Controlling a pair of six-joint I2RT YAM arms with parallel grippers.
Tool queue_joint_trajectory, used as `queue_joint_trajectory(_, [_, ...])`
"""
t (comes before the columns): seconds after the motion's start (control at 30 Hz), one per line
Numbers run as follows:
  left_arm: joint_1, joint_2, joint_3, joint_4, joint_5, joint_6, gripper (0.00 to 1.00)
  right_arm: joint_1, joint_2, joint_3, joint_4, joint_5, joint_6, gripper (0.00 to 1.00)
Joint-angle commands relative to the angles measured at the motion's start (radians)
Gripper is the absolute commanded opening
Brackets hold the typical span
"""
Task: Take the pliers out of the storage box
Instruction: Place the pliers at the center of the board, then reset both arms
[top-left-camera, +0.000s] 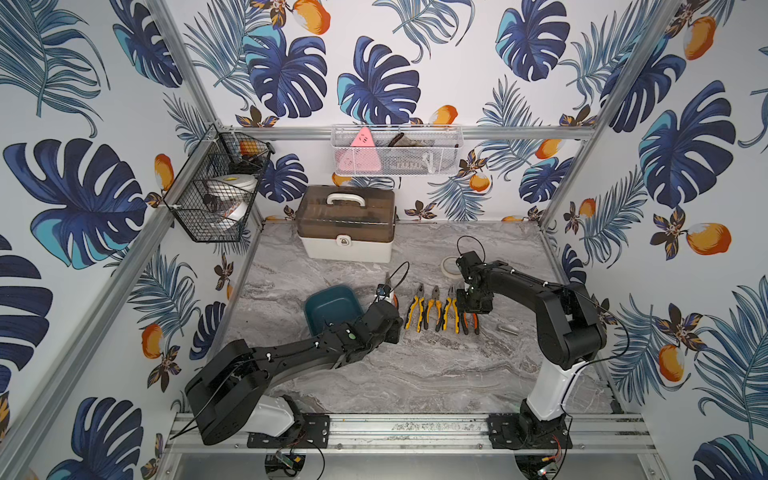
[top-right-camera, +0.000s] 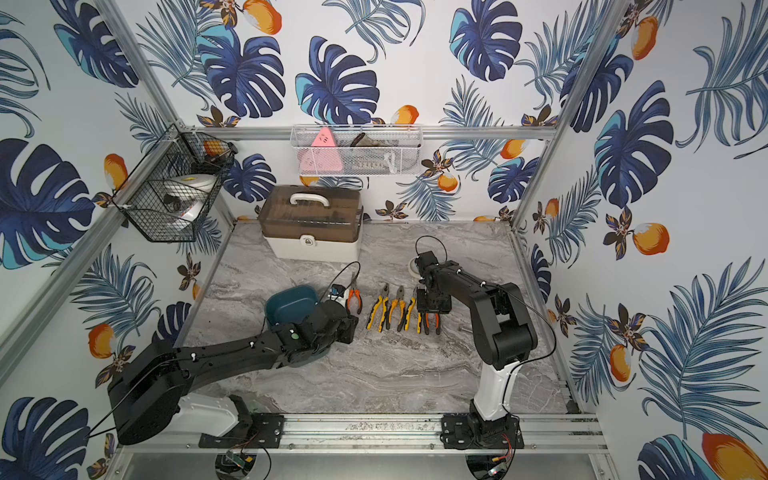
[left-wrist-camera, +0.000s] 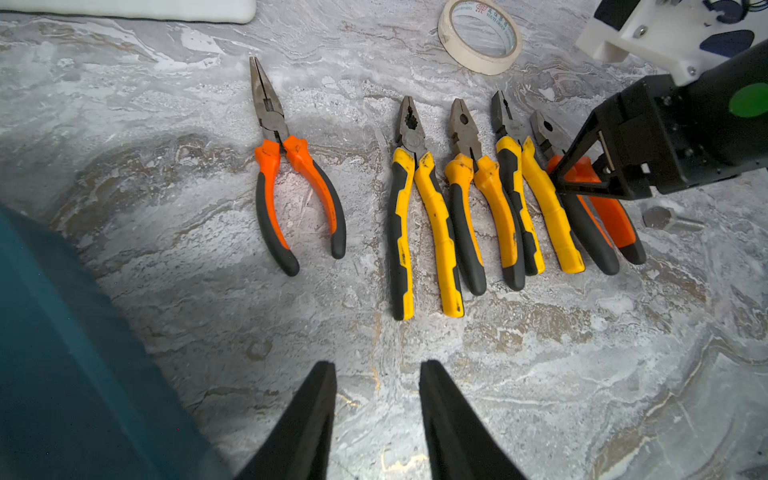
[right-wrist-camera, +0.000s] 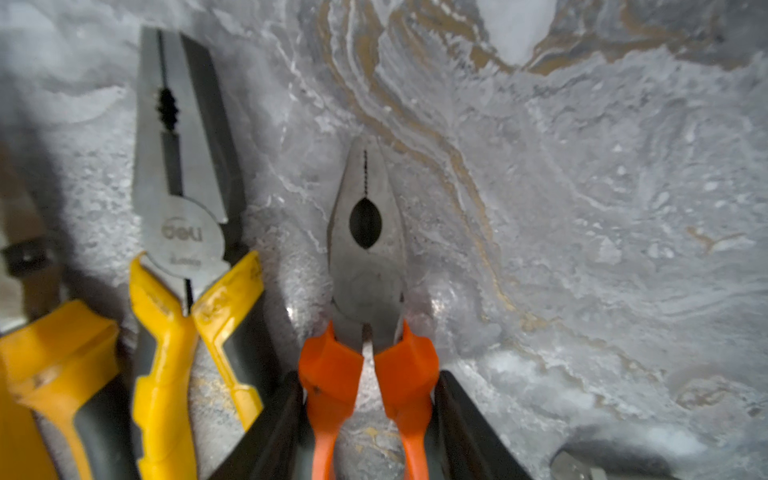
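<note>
Where they pivot, pliers (right-wrist-camera: 183, 266) read "deli".

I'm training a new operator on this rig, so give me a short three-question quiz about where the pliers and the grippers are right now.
1. How many pliers lie on the table?
2. True or false: the left gripper holds a pair of pliers.
3. The right gripper has its fingers either side of which handles? A) long-nosed orange pliers B) a yellow pair C) blunt-nosed orange pliers
Key: 1) Five, in a row. 2) False; it is open and empty. 3) C.
</note>
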Motion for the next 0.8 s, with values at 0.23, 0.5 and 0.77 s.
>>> queue_joint_trajectory(0.23, [0.001, -0.013, 0.003, 0.008, -0.017, 0.016, 0.43, 0.002, -0.05, 0.015, -0.03, -0.019, 0.007, 0.55])
queue_joint_trajectory(0.5, [0.0, -0.013, 0.005, 0.006, -0.025, 0.018, 0.43, 0.011, -0.136, 0.031, -0.07, -0.038, 0.01, 0.63])
queue_joint_trajectory(0.77, [0.0, -0.06, -0.007, -0.008, -0.079, 0.033, 0.44, 0.131, -0.41, -0.012, 0.072, 0.081, -0.013, 0.83])
